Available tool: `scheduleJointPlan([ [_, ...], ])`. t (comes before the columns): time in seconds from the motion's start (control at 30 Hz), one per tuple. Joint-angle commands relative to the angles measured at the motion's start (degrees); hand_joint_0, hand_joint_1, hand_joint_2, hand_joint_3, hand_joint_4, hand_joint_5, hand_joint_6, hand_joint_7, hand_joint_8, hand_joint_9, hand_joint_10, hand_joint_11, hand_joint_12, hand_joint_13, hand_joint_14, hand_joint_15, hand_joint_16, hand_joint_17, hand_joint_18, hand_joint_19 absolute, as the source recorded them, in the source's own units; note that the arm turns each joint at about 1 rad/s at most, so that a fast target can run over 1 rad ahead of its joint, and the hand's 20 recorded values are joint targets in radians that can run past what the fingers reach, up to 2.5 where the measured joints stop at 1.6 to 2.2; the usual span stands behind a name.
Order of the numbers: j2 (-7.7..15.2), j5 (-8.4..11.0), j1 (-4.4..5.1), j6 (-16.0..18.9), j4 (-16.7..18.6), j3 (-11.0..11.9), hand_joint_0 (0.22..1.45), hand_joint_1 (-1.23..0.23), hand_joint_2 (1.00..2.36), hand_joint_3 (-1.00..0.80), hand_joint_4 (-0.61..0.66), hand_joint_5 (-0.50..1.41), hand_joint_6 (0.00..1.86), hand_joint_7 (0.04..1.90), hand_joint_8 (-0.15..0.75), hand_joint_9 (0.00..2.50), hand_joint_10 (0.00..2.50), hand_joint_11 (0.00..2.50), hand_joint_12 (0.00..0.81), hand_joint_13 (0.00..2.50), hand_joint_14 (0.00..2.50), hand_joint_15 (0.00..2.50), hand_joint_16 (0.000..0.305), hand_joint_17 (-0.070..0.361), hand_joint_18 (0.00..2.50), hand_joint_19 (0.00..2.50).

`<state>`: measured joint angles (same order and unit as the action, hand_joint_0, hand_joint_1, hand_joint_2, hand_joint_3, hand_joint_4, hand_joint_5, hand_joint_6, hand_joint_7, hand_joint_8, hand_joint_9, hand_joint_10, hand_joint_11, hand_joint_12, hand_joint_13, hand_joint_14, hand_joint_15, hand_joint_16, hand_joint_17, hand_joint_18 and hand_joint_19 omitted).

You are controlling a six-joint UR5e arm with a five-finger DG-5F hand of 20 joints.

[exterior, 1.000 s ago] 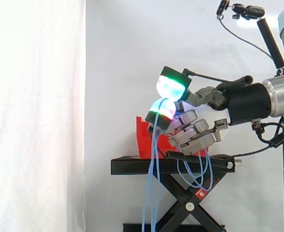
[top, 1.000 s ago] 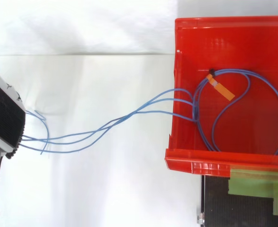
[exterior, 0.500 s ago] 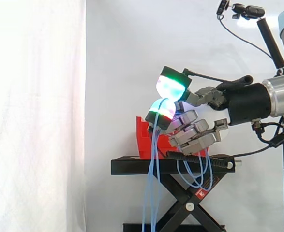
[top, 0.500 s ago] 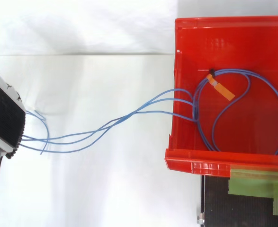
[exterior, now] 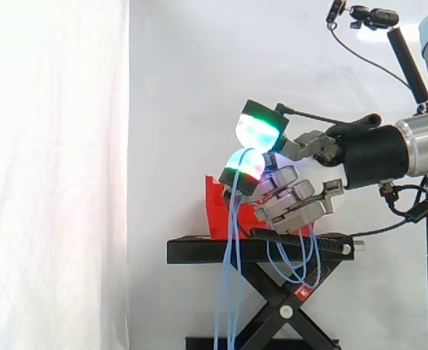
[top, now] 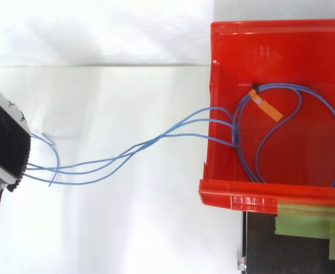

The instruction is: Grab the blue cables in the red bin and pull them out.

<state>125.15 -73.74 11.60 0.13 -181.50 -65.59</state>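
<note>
The red bin (top: 253, 51) sits on a black stand (exterior: 199, 250). Blue cables (top: 156, 138) lie looped inside it, tied at one spot with an orange tag (top: 268, 107). Several strands run left over the bin's wall to the hand (top: 4, 142) at the left edge. In the side view the hand (exterior: 301, 200) hovers off to the side of the bin (exterior: 217, 211) with its fingers curled round the cables. Strands (exterior: 228, 292) hang from its glowing fingertips (exterior: 244, 166) down past the stand's front, and a loop dangles under the palm.
A white curtain hangs behind the work. The scissor stand's top (top: 293, 251) shows below the bin, with green tape (top: 310, 214) along the bin's near rim. A camera on a black rod (exterior: 374, 16) stands above the arm at the upper right.
</note>
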Motion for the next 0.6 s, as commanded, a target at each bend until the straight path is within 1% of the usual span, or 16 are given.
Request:
scheduleJointPlan([
  [0.0, 0.0, 0.0, 0.0, 0.0, 0.0, 0.0, 1.02, -1.07, 1.01, -0.4, -0.23, 0.5, 1.47, 0.48, 0.22, 0.71, 2.5, 1.13, 0.31, 0.9, 2.5, 1.16, 0.037, 0.084, 1.37, 1.83],
  [0.13, 0.0, 0.0, -0.09, 0.0, 0.0, 0.0, 1.02, -1.06, 1.01, -0.4, -0.24, 0.5, 1.47, 0.48, 0.221, 0.71, 2.5, 1.13, 0.303, 0.9, 2.5, 1.16, 0.037, 0.083, 1.37, 1.83],
  [0.17, 0.0, 0.0, 0.0, 0.0, 0.0, 0.0, 1.02, -1.06, 1.01, -0.4, -0.23, 0.5, 1.47, 0.48, 0.225, 0.71, 2.5, 1.12, 0.313, 0.9, 2.5, 1.19, 0.037, 0.083, 1.37, 1.83],
  [0.2, 0.0, 0.0, 0.0, 0.0, 0.0, 0.0, 1.02, -1.06, 1.01, -0.39, -0.24, 0.5, 1.47, 0.48, 0.22, 0.71, 2.5, 1.12, 0.31, 0.9, 2.5, 1.16, 0.037, 0.083, 1.37, 1.83],
  [0.27, -0.1, 0.0, 0.0, 0.0, 0.0, -0.1, 1.02, -1.06, 1.01, -0.39, -0.24, 0.5, 1.47, 0.48, 0.226, 0.71, 2.5, 1.12, 0.304, 0.9, 2.5, 1.19, 0.038, 0.085, 1.37, 1.83],
  [0.3, 0.0, 0.0, 0.0, 0.0, 0.0, 0.0, 1.02, -1.06, 1.01, -0.39, -0.24, 0.5, 1.47, 0.48, 0.221, 0.71, 2.5, 1.13, 0.31, 0.9, 2.5, 1.16, 0.038, 0.085, 1.37, 1.83],
  [0.47, 0.0, 0.0, 0.0, 0.0, 0.0, 0.0, 1.02, -1.06, 1.01, -0.4, -0.24, 0.5, 1.47, 0.48, 0.227, 0.72, 2.5, 1.13, 0.312, 0.9, 2.5, 1.2, 0.038, 0.085, 1.37, 1.83],
  [0.57, 0.0, 0.0, 0.0, 0.0, 0.0, 0.0, 1.02, -1.06, 1.01, -0.39, -0.24, 0.5, 1.47, 0.48, 0.221, 0.72, 2.5, 1.14, 0.311, 0.9, 2.5, 1.17, 0.037, 0.083, 1.37, 1.83],
])
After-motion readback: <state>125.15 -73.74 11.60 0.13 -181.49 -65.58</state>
